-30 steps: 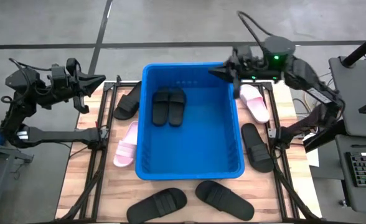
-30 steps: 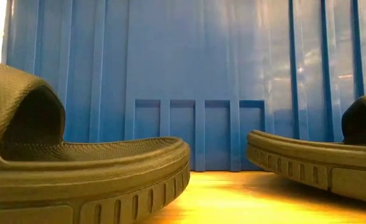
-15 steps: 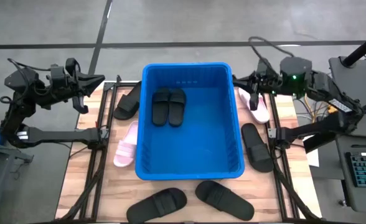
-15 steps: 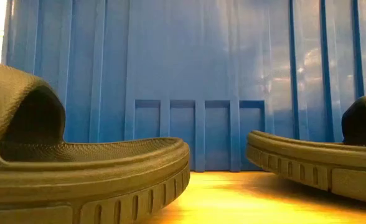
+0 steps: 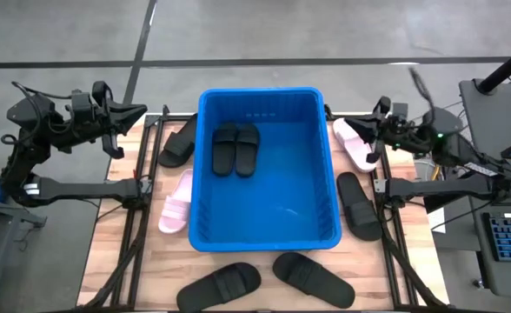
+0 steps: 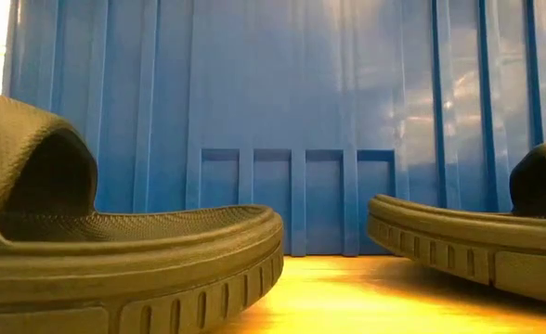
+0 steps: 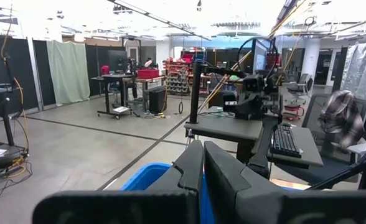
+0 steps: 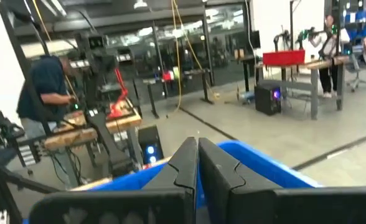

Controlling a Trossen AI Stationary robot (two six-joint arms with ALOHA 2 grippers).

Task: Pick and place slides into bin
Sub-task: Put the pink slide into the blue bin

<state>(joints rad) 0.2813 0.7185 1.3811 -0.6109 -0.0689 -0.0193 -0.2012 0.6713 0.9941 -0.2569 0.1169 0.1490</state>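
Observation:
The blue bin (image 5: 260, 92) stands mid-table with two black slides (image 5: 236, 148) lying side by side on its floor. Other slides lie soles down on the table: a black one (image 5: 179, 142) and a pink one (image 5: 177, 200) left of the bin, a pink one (image 5: 354, 143) and a black one (image 5: 360, 205) right of it, and two black ones (image 5: 221, 285) (image 5: 314, 278) at the near edge. My left gripper (image 5: 141, 110) is shut and level, beyond the table's far left corner. My right gripper (image 5: 370, 130) is shut and level above the right pink slide, holding nothing.
Black frame rails (image 5: 138, 187) (image 5: 381, 187) run along both sides of the table. The low view shows the two near slides (image 6: 115, 241) (image 6: 477, 241) close up, with the bin's wall (image 6: 292, 121) behind them. A desk with a keyboard (image 5: 507, 239) stands to the right.
My right gripper has drawn back from over the bin's far right corner toward the table's right edge and come down, staying shut with nothing in it. It now hangs over the right pink slide. The slides and the bin have not moved.

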